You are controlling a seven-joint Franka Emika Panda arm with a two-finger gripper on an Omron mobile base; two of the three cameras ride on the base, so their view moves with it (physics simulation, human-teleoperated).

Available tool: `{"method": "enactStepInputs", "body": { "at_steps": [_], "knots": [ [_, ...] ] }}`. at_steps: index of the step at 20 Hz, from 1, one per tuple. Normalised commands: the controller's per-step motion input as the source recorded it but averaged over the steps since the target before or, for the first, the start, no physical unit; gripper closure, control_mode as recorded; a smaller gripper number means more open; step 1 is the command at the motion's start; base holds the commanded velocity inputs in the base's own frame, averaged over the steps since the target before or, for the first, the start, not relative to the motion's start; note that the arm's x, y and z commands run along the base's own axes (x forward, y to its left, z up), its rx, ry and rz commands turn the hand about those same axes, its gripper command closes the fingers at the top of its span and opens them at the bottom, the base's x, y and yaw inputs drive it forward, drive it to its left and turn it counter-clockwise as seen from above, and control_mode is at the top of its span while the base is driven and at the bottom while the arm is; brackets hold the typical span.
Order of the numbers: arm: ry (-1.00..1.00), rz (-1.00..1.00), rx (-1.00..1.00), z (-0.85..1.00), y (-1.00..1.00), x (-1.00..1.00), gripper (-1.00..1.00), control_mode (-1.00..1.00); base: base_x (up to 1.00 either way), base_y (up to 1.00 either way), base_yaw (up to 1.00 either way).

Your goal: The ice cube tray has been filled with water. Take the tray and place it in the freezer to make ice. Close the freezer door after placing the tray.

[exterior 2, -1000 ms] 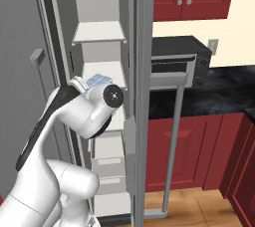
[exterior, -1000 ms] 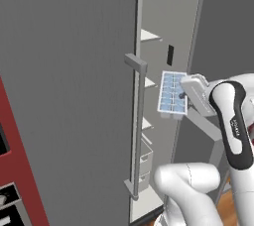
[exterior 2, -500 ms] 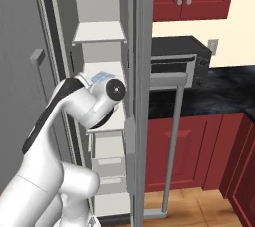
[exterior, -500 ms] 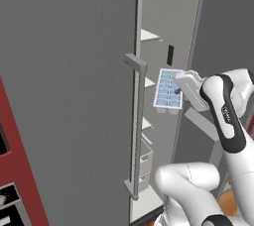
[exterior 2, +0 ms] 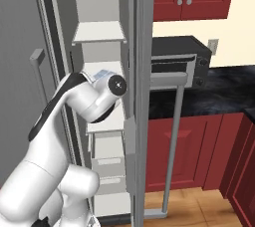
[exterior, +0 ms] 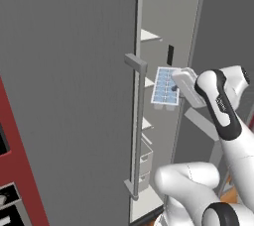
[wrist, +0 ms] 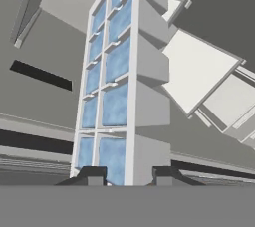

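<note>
The small flat white ice cube tray (exterior: 165, 87) hangs in the air at the mouth of the tall open freezer (exterior: 166, 31), about halfway up it and roughly level, its gridded face looking up. Its cells are filled with pale blue glossy water (wrist: 115, 105), set in neat rows between thin white ribs; in the hand view the tray runs away lengthwise from the camera, and the blocky grey-white undersides of the cells stand out along one flank. The robot's two-finger gripper (wrist: 128, 175) has the near end of the tray: the two dark fingertips (wrist: 93, 175) sit one on each side of it, jaws clamped on the tray's edge.

Behind the tray are the freezer's light grey walls, with a flat white shelf (wrist: 196, 69) inside and white drawers (exterior 2: 108, 154) stacked lower down. From the right base view the white arm covers most of the tray, with just a pale blue corner peeking above the wrist in front of the shelves.

The tall grey steel freezer door (exterior: 64, 96) stands swung open to the right of the compartment, its long vertical bar handle (exterior: 134, 131) away from the tray. Off to the right, a black toaster oven (exterior 2: 180, 64) sits on a dark speckled counter (exterior 2: 219, 91) above red cabinets (exterior 2: 191, 146).
</note>
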Motion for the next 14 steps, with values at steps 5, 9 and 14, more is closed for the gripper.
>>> {"method": "enactStepInputs", "body": {
  "at_steps": [5, 9, 14],
  "knots": [
    [0.0, 0.0, 0.0, 0.0, 0.0, 0.14, 1.0, -1.0, 0.0, 0.0, 0.0],
    [0.0, 0.0, 0.0, 0.0, 0.0, 0.07, 1.0, -1.0, 0.0, 0.0, 0.0],
    [-0.01, -0.02, 0.0, 0.0, 0.0, 0.01, 1.0, -1.0, 0.0, 0.0, 0.0]
  ]
}}
